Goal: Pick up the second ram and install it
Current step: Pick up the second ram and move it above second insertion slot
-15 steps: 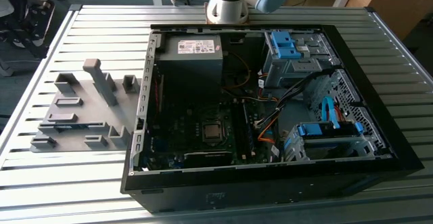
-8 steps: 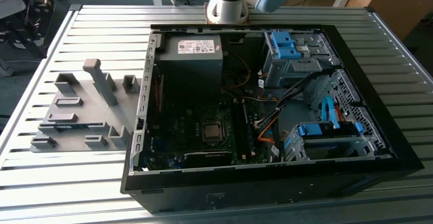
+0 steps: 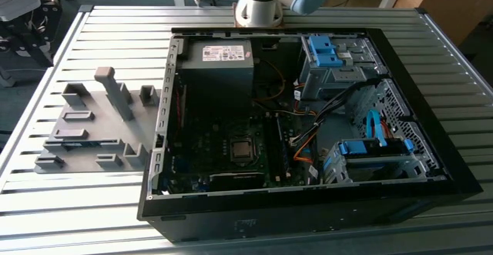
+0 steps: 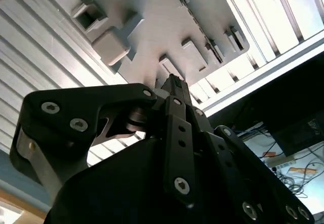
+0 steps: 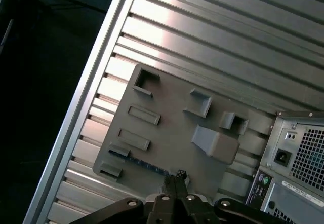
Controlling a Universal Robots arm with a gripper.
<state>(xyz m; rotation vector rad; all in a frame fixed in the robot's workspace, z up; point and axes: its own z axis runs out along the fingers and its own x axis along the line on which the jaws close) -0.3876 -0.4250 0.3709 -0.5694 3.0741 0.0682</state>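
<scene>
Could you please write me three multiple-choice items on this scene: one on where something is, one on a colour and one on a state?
1. Where is the second ram?
A) lying on the grey tray
B) clamped in the gripper
C) on the bare table slats

2. What colour are the drive-bay brackets inside the computer case?
A) red
B) blue
C) yellow

3. In what state is the computer case?
A) shut, with its side panel on
B) open, with its inside showing
C) wrapped in plastic

Answers:
1 A: in the first wrist view the thin stick lies edge-on along the tray.
2 B: in the exterior view the brackets are plainly blue.
3 B: the motherboard is in plain sight from above.
</scene>
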